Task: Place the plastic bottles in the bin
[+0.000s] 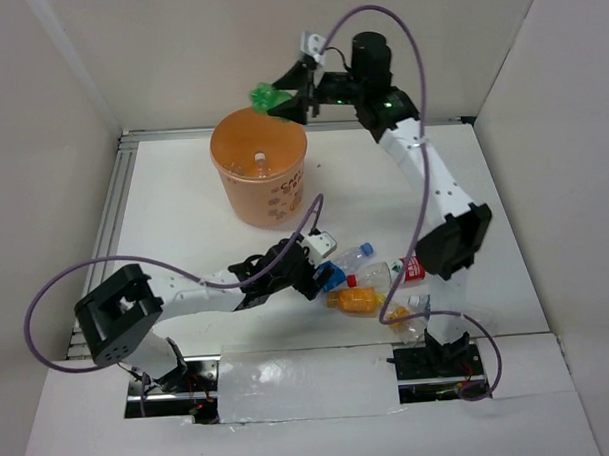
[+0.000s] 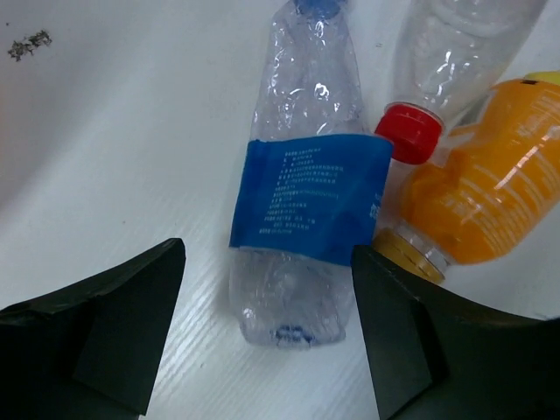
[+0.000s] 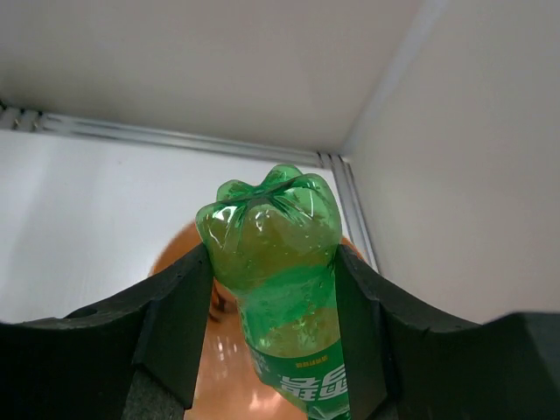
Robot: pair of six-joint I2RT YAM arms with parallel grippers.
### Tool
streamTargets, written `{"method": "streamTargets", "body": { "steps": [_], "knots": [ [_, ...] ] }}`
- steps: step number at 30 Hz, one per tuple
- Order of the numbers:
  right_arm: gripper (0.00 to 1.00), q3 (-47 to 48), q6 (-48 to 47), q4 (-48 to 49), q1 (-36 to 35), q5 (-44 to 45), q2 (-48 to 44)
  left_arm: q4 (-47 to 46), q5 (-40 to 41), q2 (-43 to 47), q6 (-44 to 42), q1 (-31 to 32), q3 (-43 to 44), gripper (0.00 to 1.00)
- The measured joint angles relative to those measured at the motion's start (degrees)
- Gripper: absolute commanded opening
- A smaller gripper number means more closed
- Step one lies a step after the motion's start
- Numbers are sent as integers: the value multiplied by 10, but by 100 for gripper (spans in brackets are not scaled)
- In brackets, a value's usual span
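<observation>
White arm links [image 1: 433, 178], black joint housings [image 1: 112, 315], looping purple cables [image 1: 375, 7], small green light [image 1: 385, 102], matte black jaws

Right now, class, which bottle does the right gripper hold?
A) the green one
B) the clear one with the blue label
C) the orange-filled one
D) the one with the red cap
A: the right wrist view shows the right gripper shut on the green bottle, base outward, with the orange bin beneath it.

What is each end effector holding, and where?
The right end effector clamps the green bottle by its body near the base; the left end effector holds nothing.
</observation>
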State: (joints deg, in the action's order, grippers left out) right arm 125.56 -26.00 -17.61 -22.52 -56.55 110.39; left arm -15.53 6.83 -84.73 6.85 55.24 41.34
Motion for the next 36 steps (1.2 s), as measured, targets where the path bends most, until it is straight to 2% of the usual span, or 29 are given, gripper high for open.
{"method": "streamTargets", "body": {
  "steps": [2, 3, 5, 6, 7, 10, 11, 12, 15, 18, 22, 24, 31, 36],
  "knots": [
    [45, 75, 41, 11, -28, -4, 68, -10, 15, -38, -9, 7, 21, 85],
    [67, 103, 60, 14, -40, -5, 98, -16, 25, -57, -10, 10, 31, 78],
    [98, 127, 97, 15, -57, -7, 140, -22, 48, -90, -11, 15, 49, 67],
    [100, 130, 113, 13, -63, -7, 158, -25, 60, -103, -14, 17, 55, 59],
    [100, 130, 125, 11, -65, -7, 169, -31, 69, -110, -16, 18, 60, 47],
    [100, 122, 164, -5, -57, 5, 181, -38, 94, -114, -20, 21, 66, 32],
    [100, 116, 174, -8, -48, 11, 177, -41, 99, -114, -21, 21, 66, 14],
    [100, 109, 178, -14, -38, 17, 169, -43, 104, -114, -18, 21, 66, 9],
    [100, 47, 167, -47, 18, 30, 111, -38, 110, -108, -22, 20, 67, 0],
    [100, -69, 122, -85, 106, 32, 12, -17, 108, -92, -21, 19, 67, 0],
    [100, -232, 10, -138, 235, 36, -129, 15, 100, -45, -23, 10, 75, 0],
    [100, -310, -47, -161, 271, 38, -191, 23, 95, -29, -23, 7, 83, 0],
    [100, -524, -255, -270, 290, 62, -333, 65, 105, 32, -39, -32, 234, 0],
    [96, -625, -430, -358, 296, 101, -380, 57, 159, 38, -31, -132, 340, 0]
  ]
}}
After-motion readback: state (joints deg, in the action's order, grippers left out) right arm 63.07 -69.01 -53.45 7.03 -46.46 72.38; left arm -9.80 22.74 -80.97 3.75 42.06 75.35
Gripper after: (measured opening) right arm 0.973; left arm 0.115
